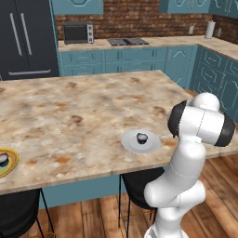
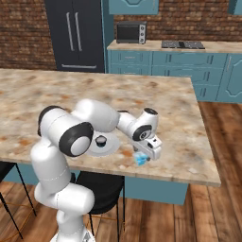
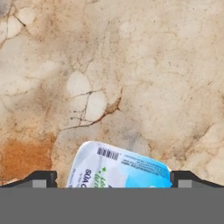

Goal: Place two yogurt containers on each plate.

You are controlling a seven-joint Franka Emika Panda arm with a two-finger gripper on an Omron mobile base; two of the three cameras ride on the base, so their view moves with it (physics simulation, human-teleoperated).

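On the counter (image 1: 83,107), each plate holds one yogurt cup: the white plate (image 1: 132,144) and the yellow plate (image 1: 11,165). Your gripper (image 2: 142,159) is open over a blue-white yogurt pack (image 3: 118,168) just beside the white plate; you seem about halfway.

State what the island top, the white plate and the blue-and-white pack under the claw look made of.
Island top: polished stone, probably marble or granite, judging by the beige mottling and dark veins. White plate: glazed ceramic by its look, smooth and plain grey-white. Pack: likely thin plastic or foil, glossy, with printed barcode and lettering.
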